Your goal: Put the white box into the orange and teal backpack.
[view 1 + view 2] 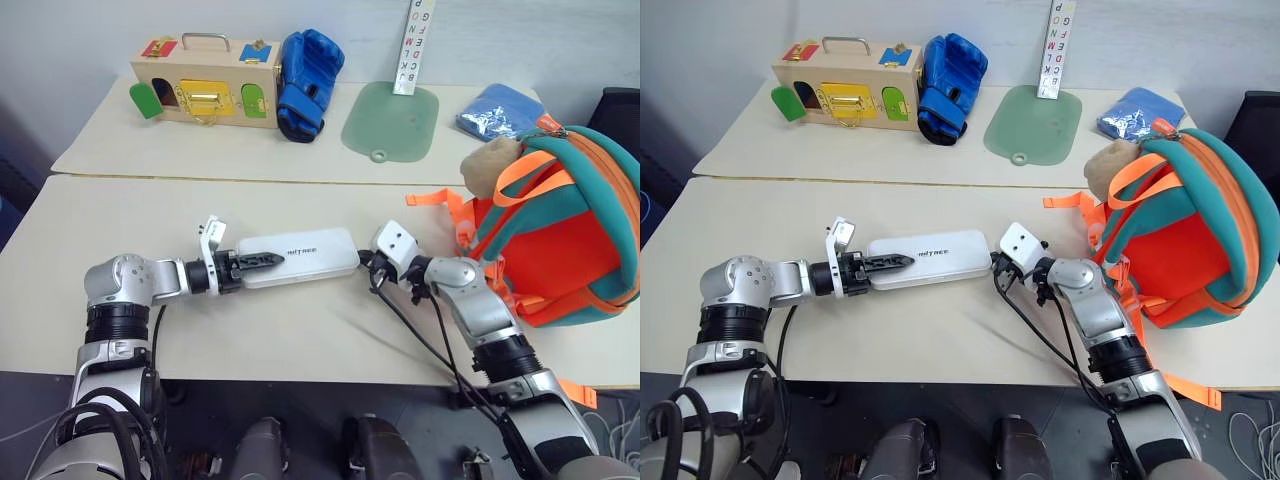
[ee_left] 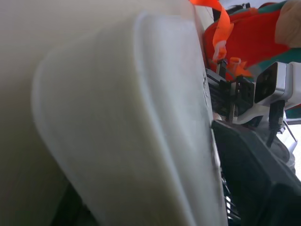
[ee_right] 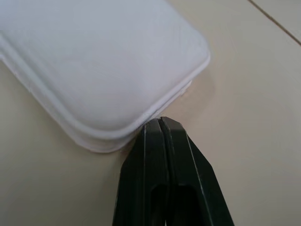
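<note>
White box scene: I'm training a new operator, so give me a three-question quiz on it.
1. True or false: the white box lies flat on the table, outside the orange and teal backpack.
2. Which hand has a finger lying over the top of the box's end? A) left hand B) right hand
3. What stands at the far edge of the table between the wooden box and the green mat?

Key:
1. True.
2. A. The right hand is shut, its tips meeting at the box's other end.
3. A blue boxing glove.
</note>
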Tool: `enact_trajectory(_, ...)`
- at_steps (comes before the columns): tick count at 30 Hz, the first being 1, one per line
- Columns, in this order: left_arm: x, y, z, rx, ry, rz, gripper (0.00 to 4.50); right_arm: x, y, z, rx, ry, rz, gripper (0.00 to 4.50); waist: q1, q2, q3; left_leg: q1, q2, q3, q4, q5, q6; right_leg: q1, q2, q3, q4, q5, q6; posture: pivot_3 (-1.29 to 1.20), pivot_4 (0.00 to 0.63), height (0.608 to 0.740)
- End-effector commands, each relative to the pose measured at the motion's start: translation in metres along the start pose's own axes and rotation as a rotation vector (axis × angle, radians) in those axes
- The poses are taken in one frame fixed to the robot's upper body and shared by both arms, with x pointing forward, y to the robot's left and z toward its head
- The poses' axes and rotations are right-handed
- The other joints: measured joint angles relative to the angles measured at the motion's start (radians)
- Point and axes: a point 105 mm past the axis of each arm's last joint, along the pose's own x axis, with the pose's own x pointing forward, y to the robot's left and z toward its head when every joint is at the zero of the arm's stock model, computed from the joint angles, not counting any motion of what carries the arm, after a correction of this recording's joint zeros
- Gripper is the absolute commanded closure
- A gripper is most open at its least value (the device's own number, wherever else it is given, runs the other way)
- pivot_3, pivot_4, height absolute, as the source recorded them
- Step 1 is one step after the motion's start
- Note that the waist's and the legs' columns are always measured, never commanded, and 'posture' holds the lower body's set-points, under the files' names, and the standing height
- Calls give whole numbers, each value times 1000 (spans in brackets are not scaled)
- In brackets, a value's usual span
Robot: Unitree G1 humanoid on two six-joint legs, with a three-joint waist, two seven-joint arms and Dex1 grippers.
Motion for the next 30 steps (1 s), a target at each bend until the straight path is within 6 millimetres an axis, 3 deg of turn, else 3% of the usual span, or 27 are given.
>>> enact_trajectory(1, 6, -2, 1, 7, 4, -8, 2764, -6, -3, 20, -23, -62, -8, 4500, -1, 0, 0, 0, 0, 0, 0, 0, 0, 0, 0, 0, 0, 0, 0, 0, 150, 740)
enact_trajectory(3, 7, -3, 3, 2, -8, -22, 3175, -6, -3, 23, -22, -69, -10, 4500, -4, 0, 0, 0, 0, 0, 1, 0, 0, 0, 0, 0, 0, 0, 0, 0, 150, 740)
enact_trajectory(7, 0, -14, 10, -2, -58, -93, 3193, -11, -6, 29, -19, -91, -43, 4500, -14, 0, 0, 0, 0, 0, 0, 0, 0, 0, 0, 0, 1, 0, 0, 0, 150, 740)
enact_trajectory(11, -10, -37, 16, 33, -108, -201, 3193, -35, -10, 32, 26, -97, -120, 4500, -16, 0, 0, -1, 0, 0, 0, 0, 0, -1, 0, 0, 1, 0, 0, 0, 150, 740)
enact_trajectory(15, -19, -64, 14, 122, -108, -276, 3193, -83, 14, 29, 208, -97, -121, 3612, -9, 0, 0, -2, 1, -1, -1, -1, -1, -2, 0, 0, -1, 0, 0, 0, 150, 740)
enact_trajectory(17, -20, -74, 14, 171, -117, -291, 3193, -108, 27, 27, 340, -88, -132, 2906, -7, 0, 0, -2, 1, -2, -2, -1, -1, -1, 0, 0, -3, 0, 0, 0, 150, 740)
enact_trajectory(21, -20, -89, 29, 270, -178, -280, 3193, -166, 49, 17, 444, -5, -239, 1503, 1, 0, 0, -1, 1, -3, -2, -2, 0, 2, 0, 0, -4, 0, 0, 0, 150, 740)
enact_trajectory(24, -18, -96, 36, 328, -198, -263, 3193, -189, 42, 15, 448, 27, -362, 409, -3, 0, 0, 0, 1, -2, -2, -2, 0, 2, 0, 0, -4, 0, 0, 0, 150, 740)
enact_trajectory(25, -18, -99, 39, 340, -208, -270, 3193, -195, 28, 16, 432, 22, -453, 128, -5, 0, 0, 0, 1, -2, -2, -2, 0, 2, 0, 0, -4, 0, 0, 0, 150, 740)
enact_trajectory(28, -16, -106, 44, 366, -214, -287, 3193, -203, -3, 19, 430, -13, -626, 55, -14, 0, 0, 1, 1, -2, -2, -2, 0, 2, 0, 0, -4, 0, 0, 0, 150, 740)
enact_trajectory(30, -13, -109, 44, 388, -213, -290, 3193, -195, -17, 23, 492, -84, -662, 55, -17, 0, 0, 1, 1, -2, -4, -2, 0, 1, 1, 0, -4, 0, 0, 0, 150, 740)
